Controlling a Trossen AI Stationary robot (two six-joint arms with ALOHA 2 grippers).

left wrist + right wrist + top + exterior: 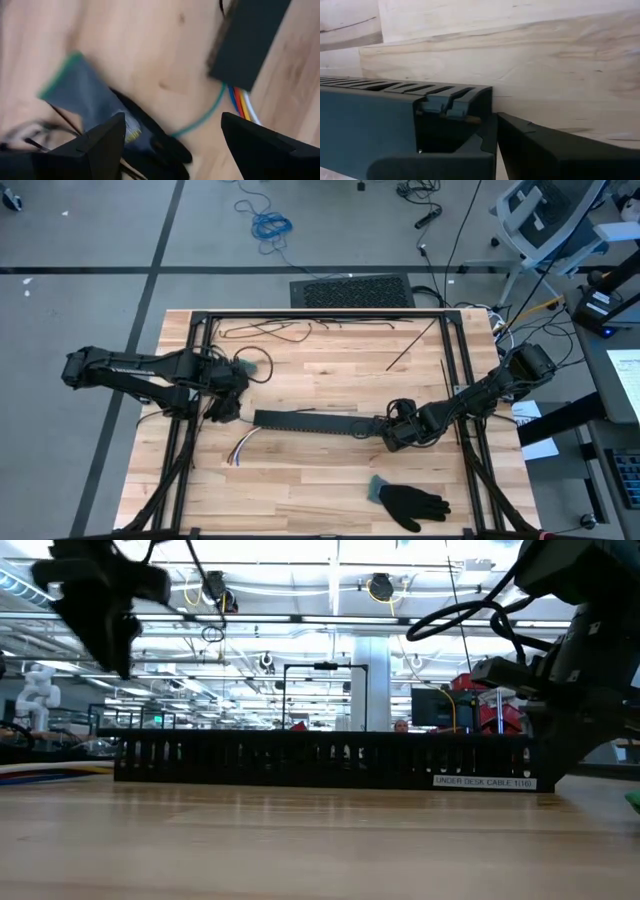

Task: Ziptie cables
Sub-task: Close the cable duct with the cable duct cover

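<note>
A: Left gripper (222,402)?
B: Spread wide, holding nothing; cables (241,447) lie just beside it, running from the strip's (305,422) end.
A: Right gripper (385,430)?
B: Pressed together at the strip's other end.

High view: straight down over the whole table (330,470). Low view: level across the tabletop, close to the black slotted strip (320,760), shared with every view. Wrist views: close, just ahead of each gripper's fingers, onto strip and wood.
</note>
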